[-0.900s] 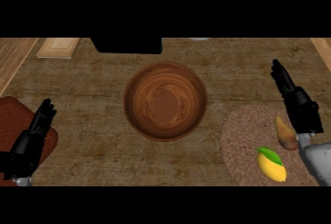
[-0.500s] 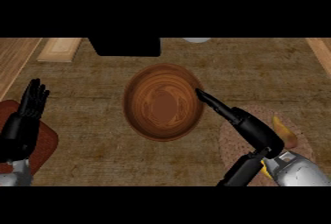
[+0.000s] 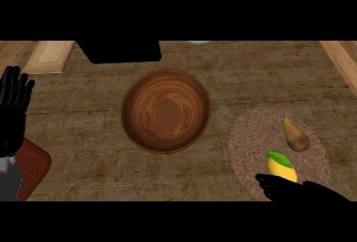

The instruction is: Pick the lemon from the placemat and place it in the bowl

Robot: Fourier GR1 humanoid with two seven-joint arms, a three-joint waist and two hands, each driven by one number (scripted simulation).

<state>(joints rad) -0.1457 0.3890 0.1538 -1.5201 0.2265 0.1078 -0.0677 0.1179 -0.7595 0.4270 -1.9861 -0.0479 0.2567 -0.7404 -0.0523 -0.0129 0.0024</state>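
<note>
A wooden bowl [image 3: 166,111] stands in the middle of the counter. To its right lies a round woven placemat [image 3: 251,142]. On the mat's near half is the yellow lemon [image 3: 281,167] with a green leaf at its far end, and a brown pear-shaped fruit [image 3: 295,137] lies just beyond it. My right hand [image 3: 296,190] comes in at the lower right edge and meets the lemon's near end; most of the hand is cut off by the view's edge. At the left edge my left hand [image 3: 14,106] rests open with its fingers up, far from the bowl.
A dark red-brown mat [image 3: 33,168] lies at the lower left under my left forearm. A black box [image 3: 120,51] sits behind the bowl, a pale wooden board [image 3: 47,56] is at the top left, and a wooden strip [image 3: 342,56] runs along the top right.
My right hand has drawn back from beside the bowl's right rim to the lower right edge, at the lemon's near end. The left hand stays raised at the left.
</note>
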